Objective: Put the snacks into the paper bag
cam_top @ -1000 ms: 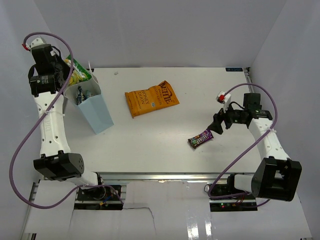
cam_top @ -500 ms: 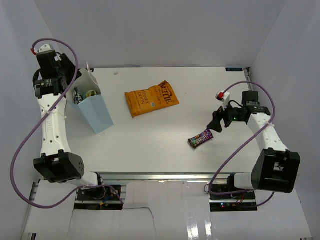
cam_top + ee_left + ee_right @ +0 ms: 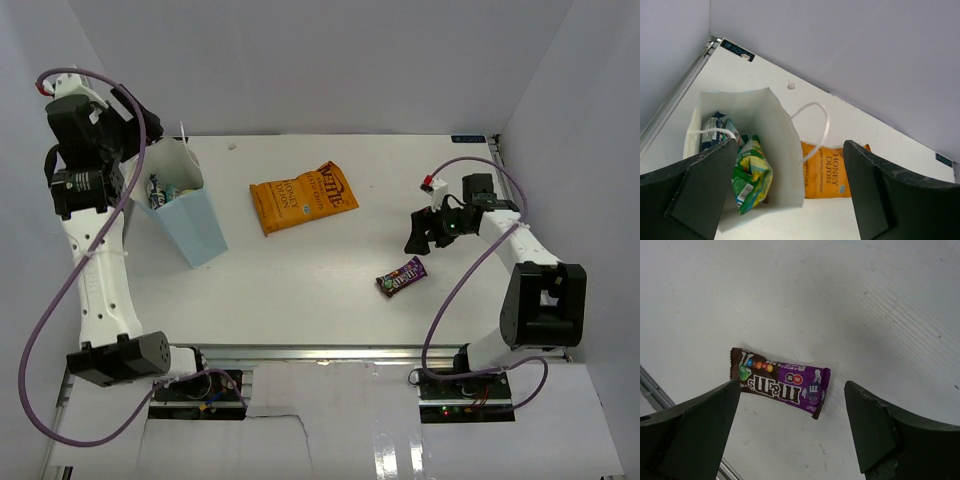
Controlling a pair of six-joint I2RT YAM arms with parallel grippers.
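Note:
The light-blue paper bag (image 3: 203, 232) stands upright at the table's left, its white inside (image 3: 774, 131) facing my left wrist camera. A yellow-green packet (image 3: 753, 176) and a dark blue and teal packet (image 3: 715, 126) lie inside it. My left gripper (image 3: 138, 133) hangs open above the bag's mouth, empty (image 3: 790, 145). The large orange bag (image 3: 302, 197) lies flat mid-table, also seen past the paper bag (image 3: 828, 172). A dark purple packet (image 3: 401, 277) lies at the right. My right gripper (image 3: 421, 232) hovers open over it (image 3: 792, 386); the packet (image 3: 781, 381) shows between the fingers.
White string handles (image 3: 816, 125) arc from the paper bag's rim. Purple walls close the table in at the back and sides. The table's back-left metal edge (image 3: 677, 100) runs beside the bag.
My left gripper opened, let the yellow-green packet drop into the paper bag, and rose a little. The right gripper lowered above the purple packet.

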